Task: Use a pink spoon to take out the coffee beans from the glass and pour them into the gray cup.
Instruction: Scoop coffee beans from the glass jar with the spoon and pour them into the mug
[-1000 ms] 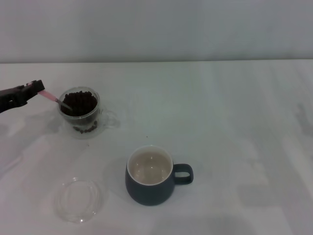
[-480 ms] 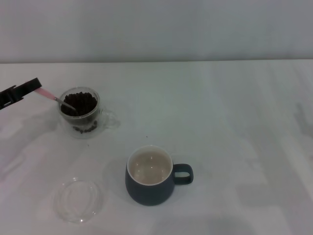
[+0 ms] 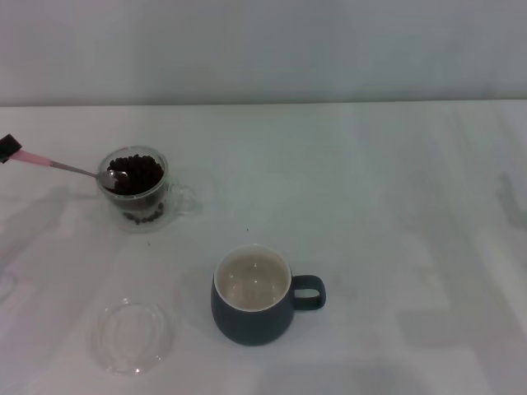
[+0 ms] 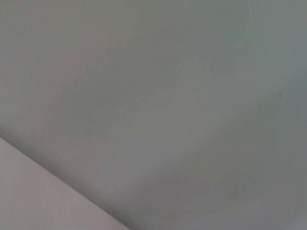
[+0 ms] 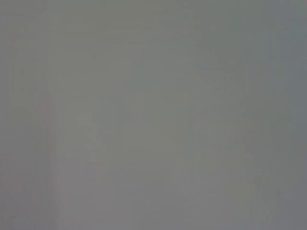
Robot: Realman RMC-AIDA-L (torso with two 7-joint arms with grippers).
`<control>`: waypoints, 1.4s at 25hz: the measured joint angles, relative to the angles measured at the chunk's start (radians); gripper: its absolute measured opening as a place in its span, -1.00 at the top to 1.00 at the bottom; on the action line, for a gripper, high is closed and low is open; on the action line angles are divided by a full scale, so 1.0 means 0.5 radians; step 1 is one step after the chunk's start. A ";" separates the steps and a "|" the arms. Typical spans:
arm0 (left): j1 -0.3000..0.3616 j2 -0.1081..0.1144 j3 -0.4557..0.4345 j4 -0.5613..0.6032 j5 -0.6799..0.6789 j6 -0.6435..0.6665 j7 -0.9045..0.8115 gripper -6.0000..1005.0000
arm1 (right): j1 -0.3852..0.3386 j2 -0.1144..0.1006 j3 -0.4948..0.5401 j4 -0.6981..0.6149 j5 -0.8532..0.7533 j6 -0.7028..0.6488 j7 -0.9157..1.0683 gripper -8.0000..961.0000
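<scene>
Left hand (image 3: pixel 6 149), only its dark tip showing at the head view's edge, gripped the slim pale-pink-handled metal spoon (image 3: pixel 58 165), whose bowl lay among dark coffee beans (image 3: pixel 136 173) in the clear double-walled glass (image 3: pixel 140 197) on the white table (image 3: pixel 370 206).

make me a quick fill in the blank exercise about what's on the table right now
1. The pink spoon has its bowl in the ____.
2. The gray cup is ____ inside, with no beans.
3. The left tool shows at the head view's ____ edge.
4. The coffee beans sit ____ of the gray cup.

Missing words: glass; empty; left; left
</scene>
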State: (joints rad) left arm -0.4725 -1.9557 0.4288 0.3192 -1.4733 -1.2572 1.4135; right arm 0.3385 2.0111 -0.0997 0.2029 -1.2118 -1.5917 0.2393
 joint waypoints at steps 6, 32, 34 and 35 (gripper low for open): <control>0.032 0.001 0.001 0.000 -0.013 -0.068 -0.053 0.72 | 0.004 0.000 0.000 -0.001 0.000 0.000 0.000 -0.60; 0.148 -0.062 0.013 -0.061 -0.347 -0.443 -0.166 0.72 | -0.003 0.000 -0.003 0.010 -0.002 -0.001 0.000 -0.60; 0.138 -0.084 0.018 -0.068 -0.337 -0.464 -0.167 0.72 | -0.001 0.000 -0.003 0.015 -0.004 -0.001 0.000 -0.60; 0.133 -0.101 0.019 -0.072 -0.335 -0.472 -0.167 0.72 | 0.000 0.000 -0.003 0.019 -0.005 -0.001 0.000 -0.60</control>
State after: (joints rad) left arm -0.4062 -2.0062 0.4382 0.2832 -1.6410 -1.4931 1.3299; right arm 0.3383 2.0110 -0.1013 0.2123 -1.2142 -1.5922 0.2393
